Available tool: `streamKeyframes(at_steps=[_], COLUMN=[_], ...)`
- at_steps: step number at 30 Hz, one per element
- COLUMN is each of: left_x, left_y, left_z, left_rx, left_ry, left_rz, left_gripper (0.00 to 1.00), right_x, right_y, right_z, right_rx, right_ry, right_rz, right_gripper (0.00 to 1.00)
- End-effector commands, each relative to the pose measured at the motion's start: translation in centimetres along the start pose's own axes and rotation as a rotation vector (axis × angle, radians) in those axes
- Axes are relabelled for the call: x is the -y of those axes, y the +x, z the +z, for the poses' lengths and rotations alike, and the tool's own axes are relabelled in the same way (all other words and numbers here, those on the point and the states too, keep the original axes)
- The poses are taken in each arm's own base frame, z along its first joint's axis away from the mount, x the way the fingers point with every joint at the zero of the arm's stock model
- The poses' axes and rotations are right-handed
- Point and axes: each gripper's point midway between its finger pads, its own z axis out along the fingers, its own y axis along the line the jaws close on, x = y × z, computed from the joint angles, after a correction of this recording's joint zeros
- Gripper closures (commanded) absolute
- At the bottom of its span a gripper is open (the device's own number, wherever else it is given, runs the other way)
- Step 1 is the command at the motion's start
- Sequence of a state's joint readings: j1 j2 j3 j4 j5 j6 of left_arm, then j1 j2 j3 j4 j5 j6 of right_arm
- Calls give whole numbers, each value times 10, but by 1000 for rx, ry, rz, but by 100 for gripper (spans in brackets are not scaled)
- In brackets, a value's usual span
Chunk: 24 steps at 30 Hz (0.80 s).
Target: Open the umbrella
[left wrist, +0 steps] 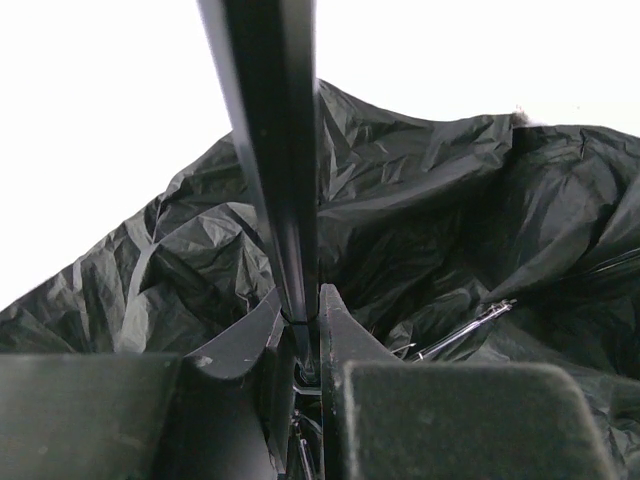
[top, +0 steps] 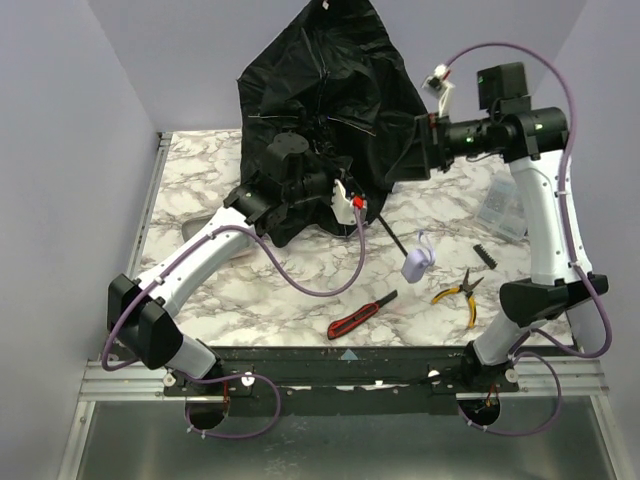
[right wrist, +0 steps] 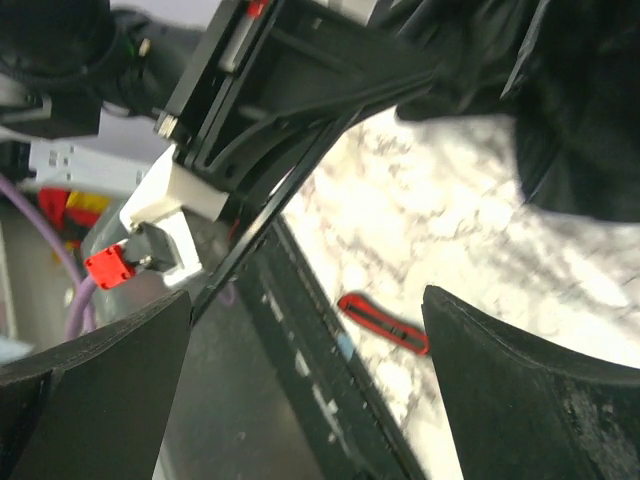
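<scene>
The umbrella (top: 330, 90) stands half spread at the back centre, its crumpled black lining facing me. Its thin black shaft (top: 392, 238) runs down right to the small lavender handle (top: 415, 262) in the air above the marble table (top: 200, 170). My left gripper (top: 318, 185) is low inside the canopy. In the left wrist view it (left wrist: 300, 305) is shut on the black shaft (left wrist: 275, 150), with lining and a metal rib (left wrist: 462, 333) behind. My right gripper (top: 422, 148) is at the canopy's right edge. In the right wrist view it (right wrist: 307, 300) is wide open and empty.
A red-and-black utility knife (top: 362, 314) lies near the front edge and also shows in the right wrist view (right wrist: 385, 322). Yellow-handled pliers (top: 458, 293), a small black strip (top: 485, 253) and a clear plastic box (top: 500, 210) lie at the right. Lavender walls close three sides.
</scene>
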<state>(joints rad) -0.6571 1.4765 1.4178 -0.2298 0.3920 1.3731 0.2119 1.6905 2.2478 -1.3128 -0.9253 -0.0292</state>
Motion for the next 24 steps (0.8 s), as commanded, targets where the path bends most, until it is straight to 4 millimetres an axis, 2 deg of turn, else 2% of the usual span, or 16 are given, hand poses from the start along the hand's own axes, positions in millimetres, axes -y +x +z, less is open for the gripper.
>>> streamKeyframes(at_steps=[1,4,7,13,18,24], left_x=[-40,-38,-35,-32,-29,-30], left_y=[-9,-6,-3,5,8,16], left_z=[-8,-1,3,7,8,14], left_rx=[-19,-34,-46,-77,-89,-118], left_ry=[-154,-157,-148,-164,-168,-168], left_rz=[271,307,329,391,392,405], left_gripper=[100,100,100,100,100,100], right_x=[-23,-25,-23,-23,-36,-34], right_y=[44,64,78,105,118,129], right_z=[13,31,40,40,36,48], right_rx=[-145,-226,-267,-314,-319,-338], right_ry=[-42,-53,-62,-98,-174,-205], right_rz=[26,48,71,85,96,152], right_gripper=[0,0,4,31,41,45])
